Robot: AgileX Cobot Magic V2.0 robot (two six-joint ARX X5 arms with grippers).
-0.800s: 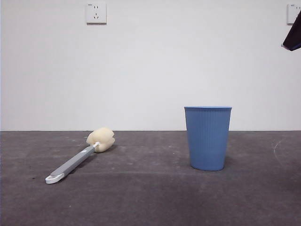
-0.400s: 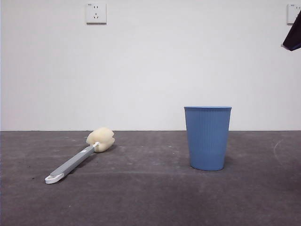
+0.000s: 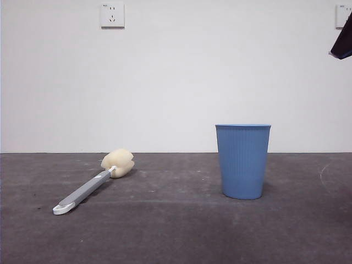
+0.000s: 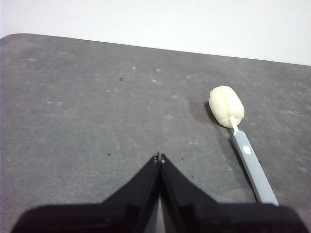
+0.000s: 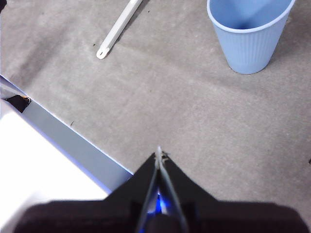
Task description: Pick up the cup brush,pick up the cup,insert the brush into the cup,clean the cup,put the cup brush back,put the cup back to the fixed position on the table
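Observation:
The cup brush [image 3: 91, 186] lies flat on the table [image 3: 176, 231] at the left, sponge head toward the wall, white looped end toward me. It also shows in the left wrist view [image 4: 238, 141] and its handle in the right wrist view [image 5: 116, 30]. The blue ribbed cup [image 3: 242, 160] stands upright at the right, empty; it also shows in the right wrist view [image 5: 249, 34]. My left gripper [image 4: 159, 158] is shut and empty, above the table, apart from the brush. My right gripper [image 5: 159, 151] is shut and empty, well away from the cup; a black tip [image 3: 343, 39] shows at the top right corner.
A white wall with a socket [image 3: 112, 15] runs behind the table. The table's near edge and a white surface [image 5: 43, 160] beyond it show in the right wrist view.

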